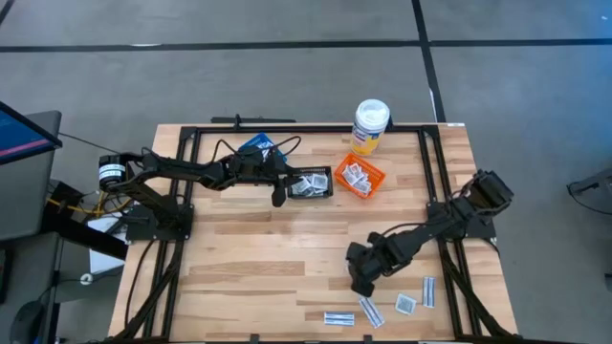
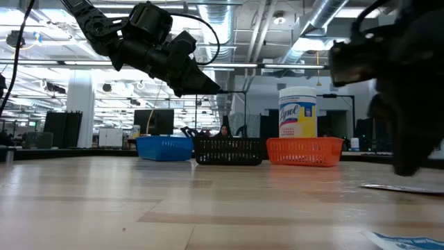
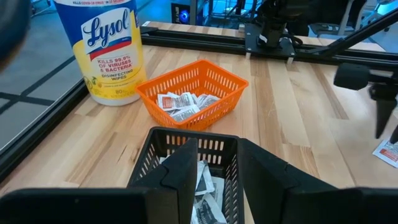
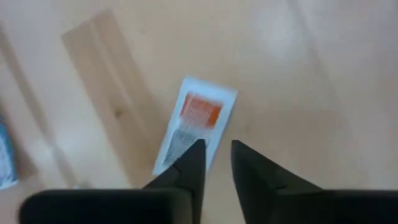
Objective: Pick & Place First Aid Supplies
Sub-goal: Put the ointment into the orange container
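Note:
Several flat white packets (image 1: pixel 368 311) lie on the wooden table near its front right corner. My right gripper (image 1: pixel 361 284) points down just beside them. The right wrist view shows its fingers (image 4: pixel 216 158) open by a narrow gap with nothing between them. Below lies a white packet with an orange patch (image 4: pixel 196 121), flat on the wood. My left gripper (image 3: pixel 216 163) hangs open and nearly level just short of the black basket (image 1: pixel 311 183), which holds packets. More packets lie in the orange basket (image 3: pixel 193 93).
A tall white bottle with a yellow label (image 1: pixel 370 126) stands at the far edge behind the orange basket (image 1: pixel 359 177). A blue basket (image 1: pixel 258 145) sits left of the black one. A black rail frame (image 1: pixel 435 182) runs around the table. Bare wood spreads across the middle.

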Action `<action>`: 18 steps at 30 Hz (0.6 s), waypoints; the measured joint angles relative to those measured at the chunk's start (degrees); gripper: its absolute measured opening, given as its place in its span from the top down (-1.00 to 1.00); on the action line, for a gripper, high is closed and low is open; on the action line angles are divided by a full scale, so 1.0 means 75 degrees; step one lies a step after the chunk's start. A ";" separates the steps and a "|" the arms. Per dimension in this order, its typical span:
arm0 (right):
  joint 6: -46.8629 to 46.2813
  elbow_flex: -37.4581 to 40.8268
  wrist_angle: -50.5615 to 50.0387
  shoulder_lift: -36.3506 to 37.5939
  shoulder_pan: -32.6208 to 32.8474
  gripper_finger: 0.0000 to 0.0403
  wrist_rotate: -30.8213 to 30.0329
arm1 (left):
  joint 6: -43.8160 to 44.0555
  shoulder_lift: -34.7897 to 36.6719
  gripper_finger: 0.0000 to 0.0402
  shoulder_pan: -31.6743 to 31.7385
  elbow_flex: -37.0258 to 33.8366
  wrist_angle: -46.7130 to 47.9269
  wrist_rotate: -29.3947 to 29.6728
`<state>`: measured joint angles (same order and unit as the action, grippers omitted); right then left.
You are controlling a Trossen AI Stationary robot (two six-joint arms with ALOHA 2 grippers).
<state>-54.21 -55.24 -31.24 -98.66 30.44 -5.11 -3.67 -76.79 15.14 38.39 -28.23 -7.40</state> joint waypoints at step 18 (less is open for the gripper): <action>0.1480 0.0434 0.0999 -0.0022 -0.0207 -0.06 -0.0168 | -0.0017 0.0000 0.43 -0.0137 0.0000 0.0008 0.0003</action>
<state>-43.11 -51.99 -23.75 -98.83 28.89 -6.36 -3.79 -76.79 14.11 38.39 -28.17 -7.38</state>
